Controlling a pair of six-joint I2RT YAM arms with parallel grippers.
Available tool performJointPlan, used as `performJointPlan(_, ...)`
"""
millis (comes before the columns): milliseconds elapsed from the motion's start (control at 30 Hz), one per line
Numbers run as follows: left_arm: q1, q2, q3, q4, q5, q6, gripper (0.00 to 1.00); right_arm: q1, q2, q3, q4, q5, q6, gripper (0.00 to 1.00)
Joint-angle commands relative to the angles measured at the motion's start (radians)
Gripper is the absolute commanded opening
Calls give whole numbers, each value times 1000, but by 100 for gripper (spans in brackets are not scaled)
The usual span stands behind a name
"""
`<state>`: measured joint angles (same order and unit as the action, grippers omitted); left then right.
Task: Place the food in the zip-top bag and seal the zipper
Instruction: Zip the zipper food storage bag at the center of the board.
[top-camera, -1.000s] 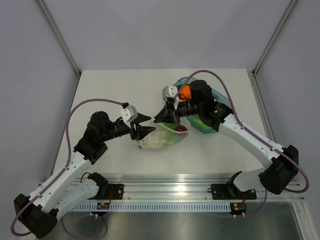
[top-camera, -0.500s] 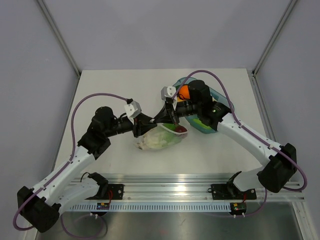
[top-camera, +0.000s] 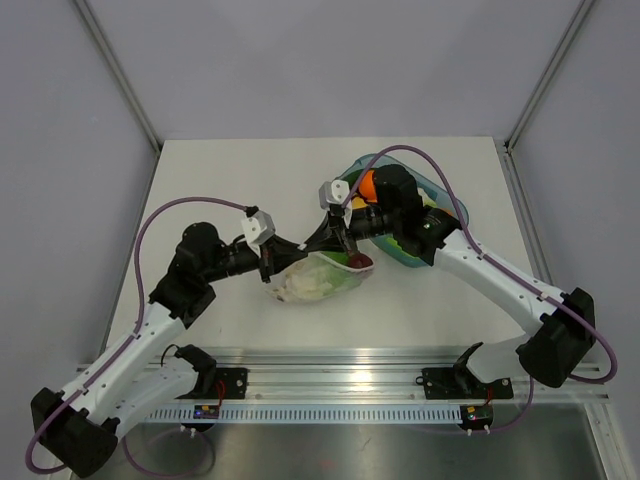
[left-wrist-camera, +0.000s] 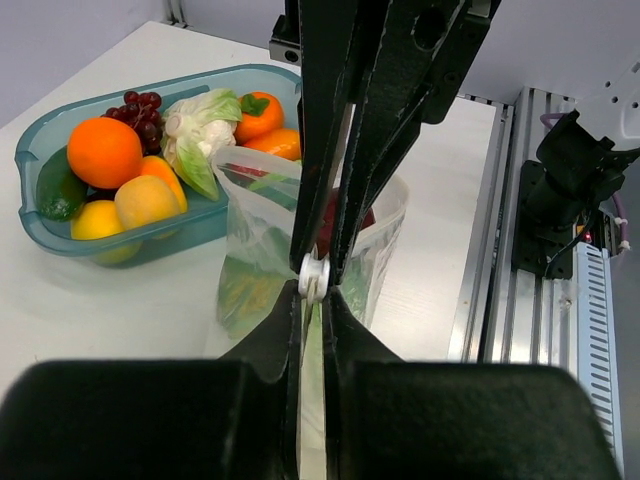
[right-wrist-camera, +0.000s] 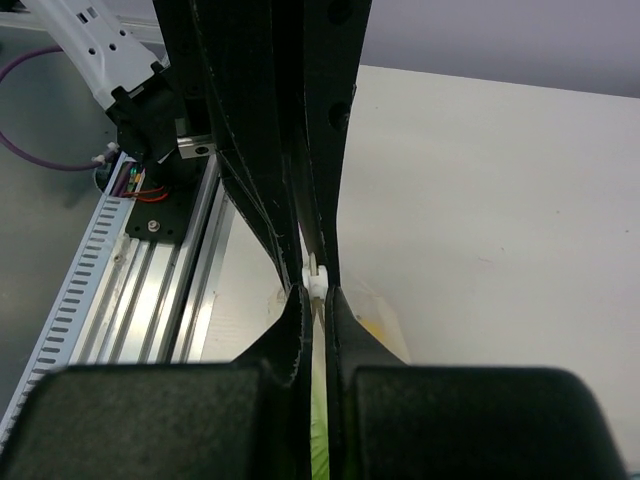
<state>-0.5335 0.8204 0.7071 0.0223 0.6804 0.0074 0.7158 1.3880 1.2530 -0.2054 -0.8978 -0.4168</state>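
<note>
White counter under us, we see left claw and right claw tip to tip, each pinched shut on the zipper of the zip-top bag just below them; we'd pull level, strip taut, no twisting.

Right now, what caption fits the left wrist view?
Left end effector and right end effector pinch the zipper of the zip-top bag; teal tray of food beside it.
</note>
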Motion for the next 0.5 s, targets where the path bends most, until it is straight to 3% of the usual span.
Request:
performJointPlan(0,40,-41,-4,96,8,3,0,-12,-47,-38,-40,74,-39,0)
performJointPlan(467,113,-40,-15,108,85,-29,0,-13,-35,-53,-45,106,-33,0)
